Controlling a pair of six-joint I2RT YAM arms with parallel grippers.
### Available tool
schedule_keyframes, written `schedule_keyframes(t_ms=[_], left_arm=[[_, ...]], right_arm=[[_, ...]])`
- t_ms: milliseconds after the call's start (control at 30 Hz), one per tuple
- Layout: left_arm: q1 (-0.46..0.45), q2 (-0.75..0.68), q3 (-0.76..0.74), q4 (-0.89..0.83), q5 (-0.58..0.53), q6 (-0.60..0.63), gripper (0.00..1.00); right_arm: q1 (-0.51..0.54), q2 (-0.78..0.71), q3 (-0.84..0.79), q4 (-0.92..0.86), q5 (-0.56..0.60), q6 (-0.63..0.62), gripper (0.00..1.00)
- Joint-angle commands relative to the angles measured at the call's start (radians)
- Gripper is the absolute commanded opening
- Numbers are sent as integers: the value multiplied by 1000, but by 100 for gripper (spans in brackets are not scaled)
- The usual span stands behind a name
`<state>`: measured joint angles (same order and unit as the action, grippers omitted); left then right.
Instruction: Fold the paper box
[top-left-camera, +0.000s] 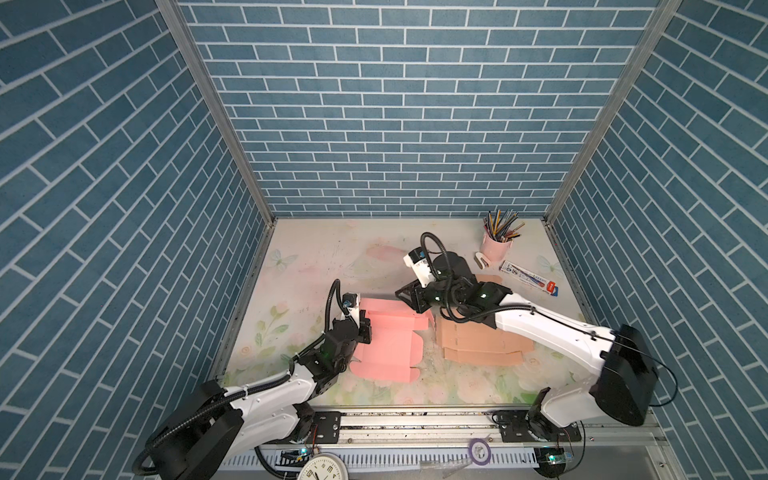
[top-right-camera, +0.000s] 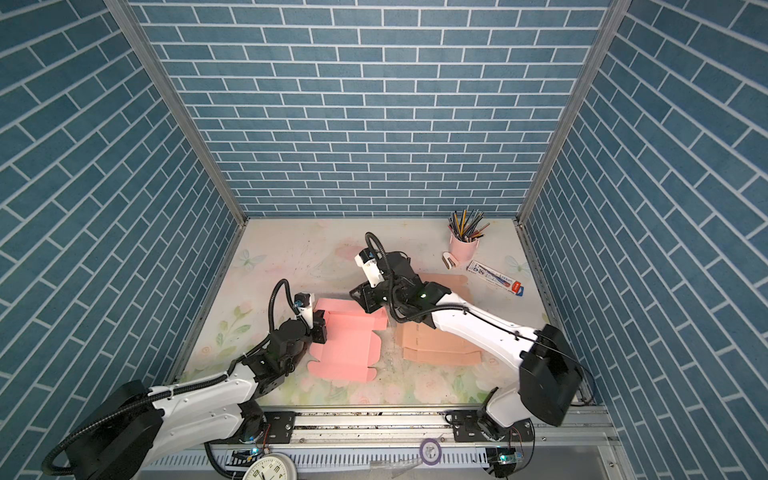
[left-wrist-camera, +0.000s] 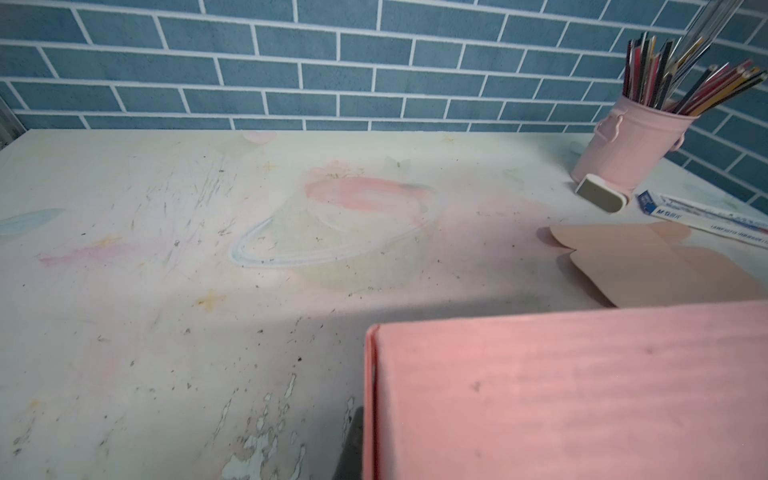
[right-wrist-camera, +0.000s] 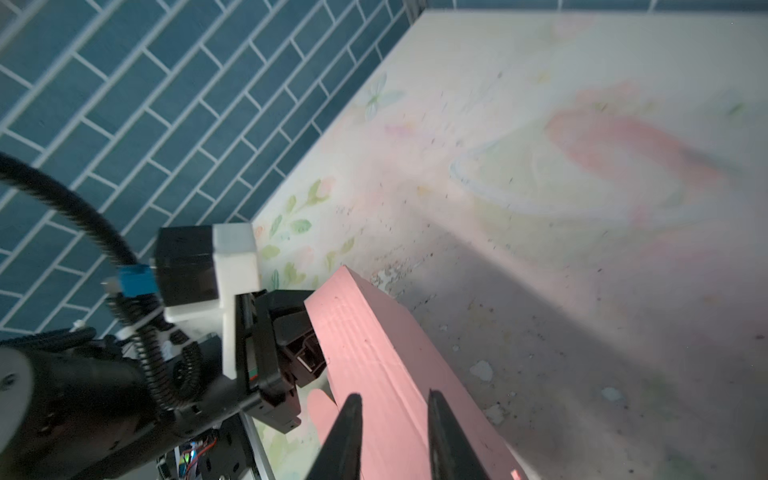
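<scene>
The pink paper box (top-left-camera: 390, 345) (top-right-camera: 349, 345) lies mostly flat on the table, left of centre in both top views, with its far wall folded up. My left gripper (top-left-camera: 365, 328) (top-right-camera: 320, 328) is at the box's left end, shut on the end of that raised wall (right-wrist-camera: 374, 353). The left wrist view shows the pink panel (left-wrist-camera: 561, 395) close up, with one dark finger (left-wrist-camera: 353, 444) beside its edge and the other hidden. My right gripper (top-left-camera: 404, 296) (top-right-camera: 359, 296) (right-wrist-camera: 392, 399) hovers over the same wall further right, fingers a little apart above the pink surface, holding nothing.
A stack of brown cardboard flats (top-left-camera: 478, 340) (top-right-camera: 440, 345) lies right of the pink box, under the right arm. A pink pencil cup (top-left-camera: 494, 249) (left-wrist-camera: 631, 149), a white eraser (top-left-camera: 482, 261) and a long pencil packet (top-left-camera: 528, 276) sit at the back right. Blue brick walls enclose three sides.
</scene>
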<state>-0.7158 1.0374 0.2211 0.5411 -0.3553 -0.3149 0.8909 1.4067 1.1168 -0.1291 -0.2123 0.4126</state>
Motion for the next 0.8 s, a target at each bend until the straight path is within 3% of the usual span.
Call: schedule_keyframes(t_ms=[0,200,333,767], left_arm=[[40,-28,60,-74,74,-33,1],[86,-20,191,-257,119,-78,1],[107,-23,295,-450,90,-140,0],[143,-43,309,-540,96,-168,0]], right_arm=[[-5,-87,15,-63,158,-26,24],[-4,-152,61,-200,267,-89,11],[-4,-180,72,-242,308,-103,0],[52,-91,149,-269,380,-94,0]])
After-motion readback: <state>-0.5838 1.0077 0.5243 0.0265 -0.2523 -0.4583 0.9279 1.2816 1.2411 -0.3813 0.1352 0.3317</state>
